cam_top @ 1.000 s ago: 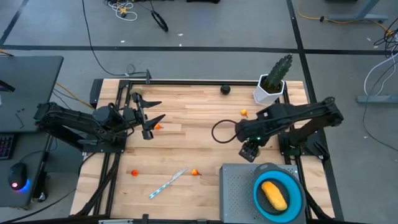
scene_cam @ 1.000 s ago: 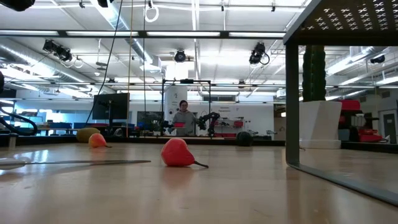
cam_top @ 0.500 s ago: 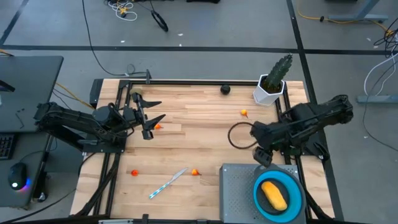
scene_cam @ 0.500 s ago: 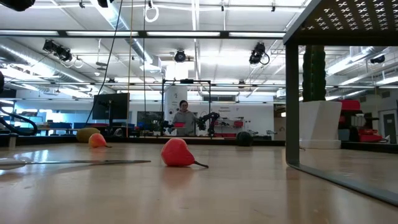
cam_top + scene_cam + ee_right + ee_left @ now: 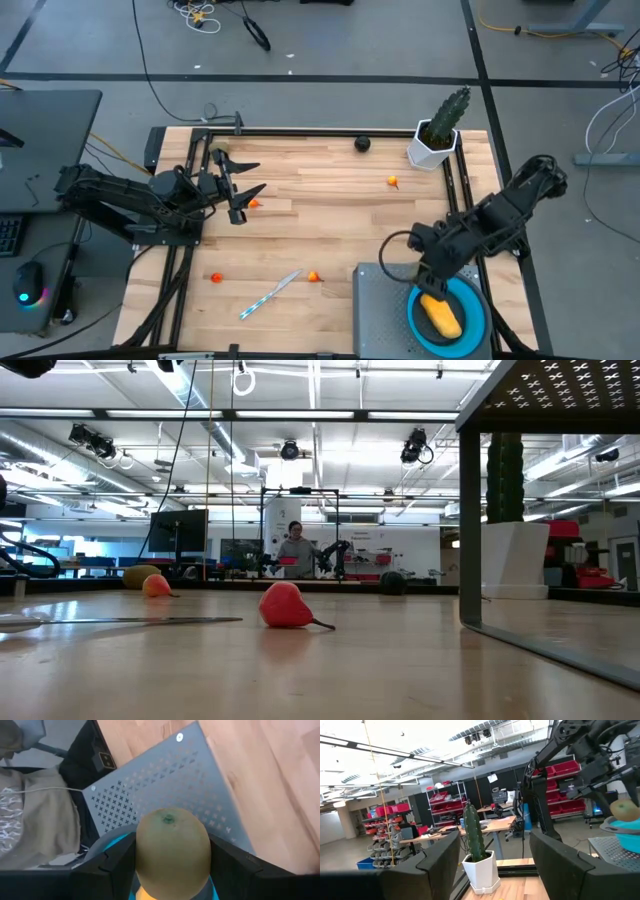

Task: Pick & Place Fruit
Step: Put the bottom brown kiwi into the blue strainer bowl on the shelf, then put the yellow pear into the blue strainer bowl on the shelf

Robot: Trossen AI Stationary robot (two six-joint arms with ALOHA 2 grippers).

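Observation:
My right gripper is shut on an olive-brown oval fruit, over the rim of the blue bowl at the near right. A yellow oblong fruit lies in that bowl. A black ball rests on the table near the far edge. Small orange-red fruits lie on the table. My left gripper stands open at the left, raised off the table, with nothing between its fingers; another orange-red fruit lies beside it. My right gripper pinches the olive-brown oval by its two opposite sides between the two fingers. The fingers come steeply from above, slanting down. The fruit is lifted clear, with its small dimpled end facing the wrist, above the bowl's blue rim.
The bowl sits on a grey perforated platform at the near right corner. A green cactus in a white pot stands at the far right. A thin white-and-blue stick lies near the front edge.
My right gripper has carried the olive-brown fruit from the table's middle toward the near right corner, over the grey platform to the blue bowl's rim, turning as it went. The left arm has kept still.

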